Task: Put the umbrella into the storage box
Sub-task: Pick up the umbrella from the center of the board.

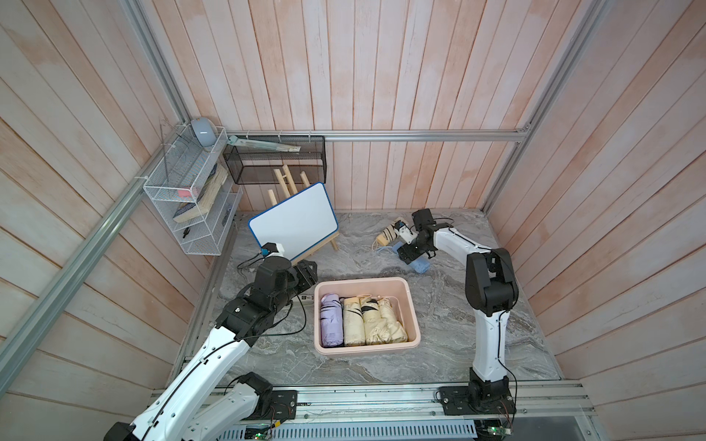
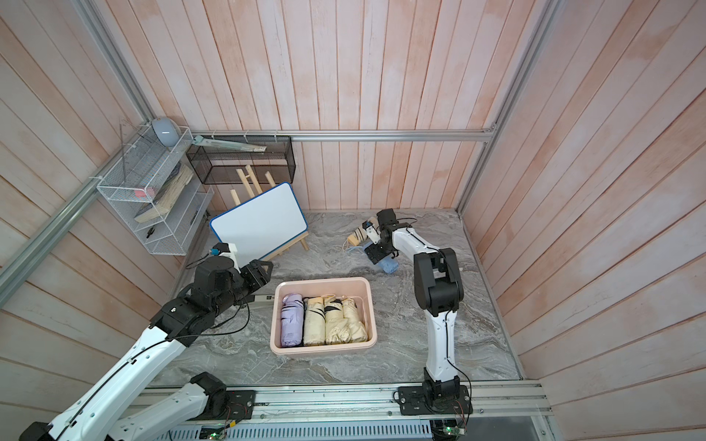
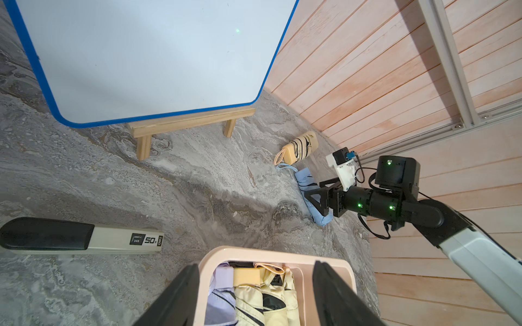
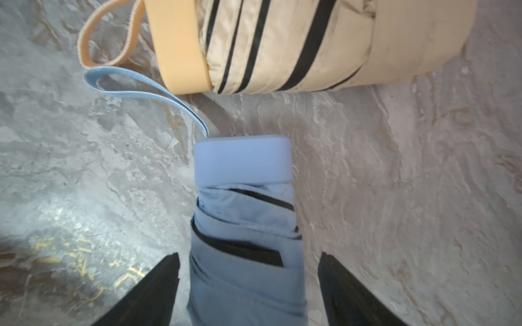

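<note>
Table (image 1: 439, 343): grey marble.
Storage box (image 1: 363, 282): mid-table, 4 folded umbrellas (image 1: 363, 322) inside, side by side.
Blue umbrella (image 4: 245, 225): flat on table, far R, well apart from box, just beside striped beige umbrella (image 4: 282, 42).
R tool (image 4: 249, 255): open, straddles blue umbrella's canopy, small gap each side.
L tool (image 3: 256, 264): open, empty, near box's far-L corner.

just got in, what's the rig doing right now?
The right gripper is low over the blue folded umbrella on the table, open jaws either side of it, not yet closed. A cream striped umbrella lies beside it. The pink storage box already holds a lilac umbrella and cream ones. The left gripper hovers open by the box, holding nothing.
</note>
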Controlling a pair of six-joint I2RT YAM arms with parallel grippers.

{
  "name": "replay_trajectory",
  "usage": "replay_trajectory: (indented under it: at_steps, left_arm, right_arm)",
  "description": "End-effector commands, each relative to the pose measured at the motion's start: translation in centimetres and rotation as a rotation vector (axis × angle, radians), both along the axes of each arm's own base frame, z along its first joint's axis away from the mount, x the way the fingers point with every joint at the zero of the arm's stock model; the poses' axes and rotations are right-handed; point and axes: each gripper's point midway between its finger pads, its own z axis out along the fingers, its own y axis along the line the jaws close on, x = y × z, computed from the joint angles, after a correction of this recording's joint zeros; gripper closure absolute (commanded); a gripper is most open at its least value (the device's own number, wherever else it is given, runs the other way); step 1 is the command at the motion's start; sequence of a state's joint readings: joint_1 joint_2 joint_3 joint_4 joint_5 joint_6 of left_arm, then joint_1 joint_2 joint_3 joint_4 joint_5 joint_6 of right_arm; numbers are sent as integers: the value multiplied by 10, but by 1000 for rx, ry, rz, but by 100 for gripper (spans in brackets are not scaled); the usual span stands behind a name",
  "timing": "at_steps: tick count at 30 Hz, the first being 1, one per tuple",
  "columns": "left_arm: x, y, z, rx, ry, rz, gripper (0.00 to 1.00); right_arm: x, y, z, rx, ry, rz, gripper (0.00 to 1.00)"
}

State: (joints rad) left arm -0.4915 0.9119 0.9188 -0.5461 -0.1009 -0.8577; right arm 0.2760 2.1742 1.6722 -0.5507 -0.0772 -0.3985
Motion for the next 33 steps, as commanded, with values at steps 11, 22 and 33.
replay_trajectory:
  at_steps: [11,22,33]
  left_arm:
    - [-17,5,-17,7,66,-13,31]
    - [-29,2,-37,-8,107,-50,31]
    - [-46,-4,-66,-22,201,-105,31]
  right_arm:
    - [-5,0,-15,-90,32,5,53]
    - [-42,-2,70,66,-73,-104,63]
    - [-122,-14,154,256,-128,-325,72]
